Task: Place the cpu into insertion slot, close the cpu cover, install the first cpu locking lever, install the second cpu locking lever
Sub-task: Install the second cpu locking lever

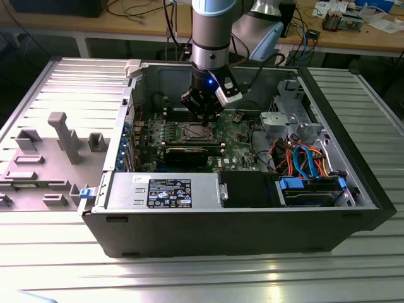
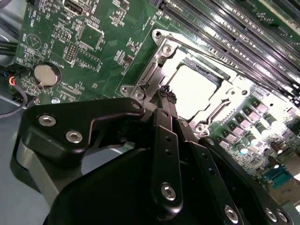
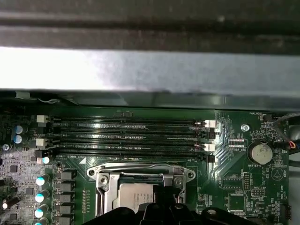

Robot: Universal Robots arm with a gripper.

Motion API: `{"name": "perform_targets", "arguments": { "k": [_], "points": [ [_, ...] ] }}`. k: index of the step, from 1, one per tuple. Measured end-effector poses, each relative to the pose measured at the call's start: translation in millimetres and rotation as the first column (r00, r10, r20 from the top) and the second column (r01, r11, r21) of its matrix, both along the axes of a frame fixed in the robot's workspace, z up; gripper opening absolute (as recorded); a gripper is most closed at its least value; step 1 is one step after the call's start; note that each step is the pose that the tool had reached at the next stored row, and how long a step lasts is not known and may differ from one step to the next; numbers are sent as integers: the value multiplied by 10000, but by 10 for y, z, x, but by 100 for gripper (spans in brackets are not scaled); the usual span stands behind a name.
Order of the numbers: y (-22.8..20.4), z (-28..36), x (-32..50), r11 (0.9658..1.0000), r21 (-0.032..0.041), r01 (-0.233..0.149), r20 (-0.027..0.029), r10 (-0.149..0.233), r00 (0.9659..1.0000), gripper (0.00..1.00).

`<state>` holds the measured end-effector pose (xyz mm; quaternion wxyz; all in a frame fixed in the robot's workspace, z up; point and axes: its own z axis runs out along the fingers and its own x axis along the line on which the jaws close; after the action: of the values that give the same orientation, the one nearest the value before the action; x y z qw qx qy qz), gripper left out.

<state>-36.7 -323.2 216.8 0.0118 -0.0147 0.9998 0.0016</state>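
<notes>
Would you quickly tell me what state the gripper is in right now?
Gripper: shut, holding nothing visible, fingertips together just above the thin square silver metal cpu cover, which lies closed over the silver-grey square cpu.

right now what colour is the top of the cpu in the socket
Silver-grey, a plain metal top. The cpu shows best in the second wrist view, seated inside the silver cover.

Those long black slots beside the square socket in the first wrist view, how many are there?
4, lying side by side in a stack: first, second, third, fourth, the last nearest the insertion slot. None looks hidden.
</notes>
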Motion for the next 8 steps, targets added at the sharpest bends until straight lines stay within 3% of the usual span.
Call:
{"name": "perform_targets", "arguments": {
  "k": [6,8],
  "points": [
    [-3,134,0,10000,1,-1,1,1,10000,11],
    [-10,141,1,10000,3,-2,2,2,10000,11]
  ]
}}
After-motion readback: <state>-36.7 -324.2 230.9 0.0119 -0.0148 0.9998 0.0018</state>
